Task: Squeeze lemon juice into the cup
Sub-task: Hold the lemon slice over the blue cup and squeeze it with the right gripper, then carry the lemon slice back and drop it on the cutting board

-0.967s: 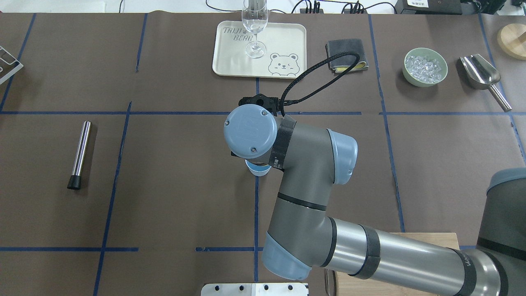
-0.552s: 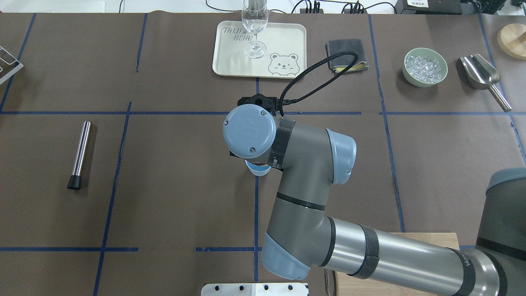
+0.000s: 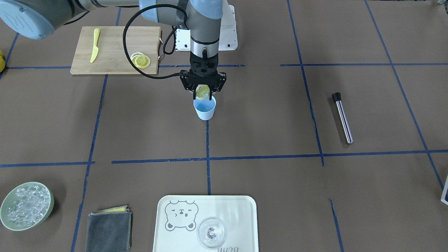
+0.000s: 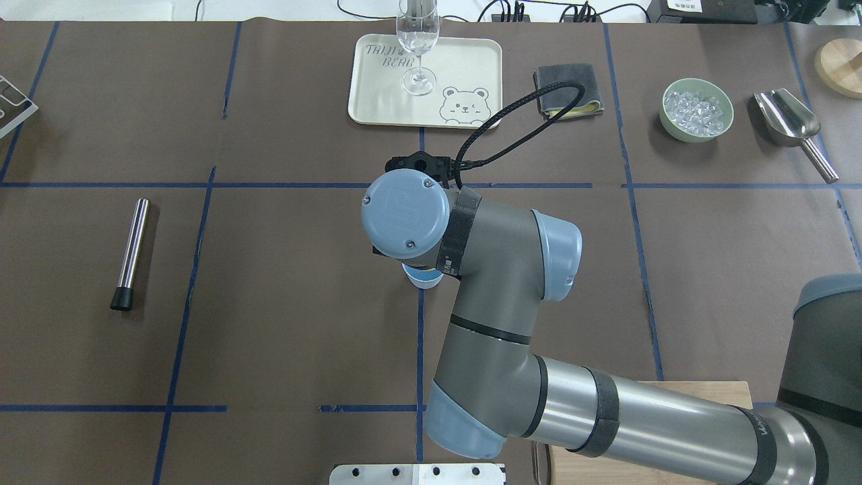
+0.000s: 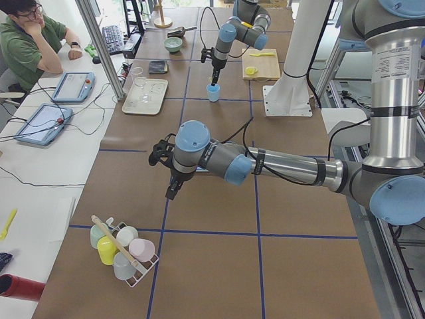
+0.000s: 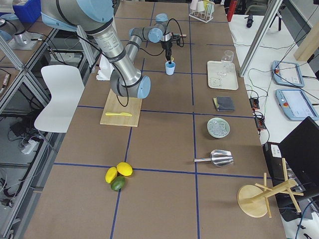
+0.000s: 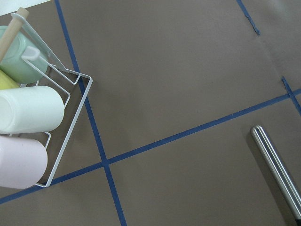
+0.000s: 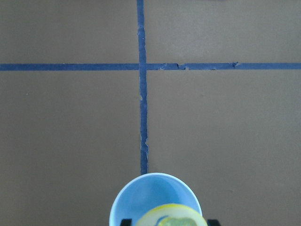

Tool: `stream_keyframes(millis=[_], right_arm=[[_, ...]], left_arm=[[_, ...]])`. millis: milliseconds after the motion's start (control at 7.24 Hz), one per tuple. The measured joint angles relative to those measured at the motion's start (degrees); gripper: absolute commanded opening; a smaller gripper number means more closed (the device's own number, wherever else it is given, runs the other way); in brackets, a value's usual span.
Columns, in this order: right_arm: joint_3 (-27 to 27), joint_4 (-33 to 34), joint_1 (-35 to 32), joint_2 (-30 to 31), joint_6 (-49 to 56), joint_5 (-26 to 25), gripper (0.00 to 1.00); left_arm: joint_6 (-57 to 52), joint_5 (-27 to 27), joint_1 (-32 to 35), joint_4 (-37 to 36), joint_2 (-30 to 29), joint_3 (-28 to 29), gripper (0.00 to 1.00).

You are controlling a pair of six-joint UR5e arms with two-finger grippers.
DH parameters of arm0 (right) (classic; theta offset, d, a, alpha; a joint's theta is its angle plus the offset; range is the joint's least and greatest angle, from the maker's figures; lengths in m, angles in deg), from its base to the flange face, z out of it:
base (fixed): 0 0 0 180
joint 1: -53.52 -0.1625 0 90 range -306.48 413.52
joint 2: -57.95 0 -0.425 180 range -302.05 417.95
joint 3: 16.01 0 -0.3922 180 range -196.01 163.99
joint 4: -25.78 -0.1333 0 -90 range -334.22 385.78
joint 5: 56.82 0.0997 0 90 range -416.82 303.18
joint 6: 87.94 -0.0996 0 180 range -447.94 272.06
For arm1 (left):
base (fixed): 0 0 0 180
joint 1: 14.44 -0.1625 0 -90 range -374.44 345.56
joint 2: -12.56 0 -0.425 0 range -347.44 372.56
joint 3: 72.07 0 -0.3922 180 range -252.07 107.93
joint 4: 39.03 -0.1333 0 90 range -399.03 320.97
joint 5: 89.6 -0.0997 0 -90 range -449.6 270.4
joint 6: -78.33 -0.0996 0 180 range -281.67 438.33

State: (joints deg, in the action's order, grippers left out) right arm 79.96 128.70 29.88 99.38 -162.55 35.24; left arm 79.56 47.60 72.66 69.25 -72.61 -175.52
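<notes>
The pale-blue cup (image 3: 205, 109) stands upright at the table's middle on a blue tape line. My right gripper (image 3: 203, 93) hangs straight above it, part open around a yellow lemon slice (image 3: 202, 91) held on edge just over the rim. The right wrist view shows the slice (image 8: 171, 215) over the cup's blue inside (image 8: 141, 197). In the overhead view the wrist hides the gripper and only the cup's edge (image 4: 423, 277) shows. Two more lemon slices (image 3: 141, 60) lie on the cutting board (image 3: 112, 52). My left gripper (image 5: 172, 189) shows only in the exterior left view; I cannot tell whether it is open.
A yellow knife (image 3: 94, 50) lies on the board. A steel rod (image 3: 342, 117) lies at the robot's left. A tray (image 3: 238, 217) with a clear glass (image 3: 211, 232), a grey cloth (image 3: 109, 227) and a bowl of ice (image 3: 26, 205) line the far side. A cup rack (image 7: 28, 117) sits below the left wrist.
The right arm's wrist has shifted slightly left and away from the robot in the overhead view. The cup has not moved.
</notes>
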Motion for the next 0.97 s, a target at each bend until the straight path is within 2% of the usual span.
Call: stream_keyframes(millis=[138,276,690,829,967], right_arm=[[0.00,0.00,-0.01,-0.07,0.09,-0.04,0.84],[0.00,0.00,-0.05,-0.14,0.23,-0.09,0.99],[0.42,0.05,-1.14,-0.65,1.70,0.29,1.00],[0.74,0.07,-3.21,-0.48,4.30,1.76,1.00],[1.57,0.06,-6.95,0.53,8.47,5.02,1.00]], left_arm=[[0.00,0.00,0.03,0.00,0.02,0.00,1.00],[0.00,0.00,0.06,0.00,0.06,0.00,1.00],[0.08,-0.01,0.08,0.25,-0.09,-1.02,1.00],[0.22,0.02,0.08,1.73,-0.42,-1.41,1.00],[0.38,-0.05,0.03,6.89,-0.64,-1.01,1.00]])
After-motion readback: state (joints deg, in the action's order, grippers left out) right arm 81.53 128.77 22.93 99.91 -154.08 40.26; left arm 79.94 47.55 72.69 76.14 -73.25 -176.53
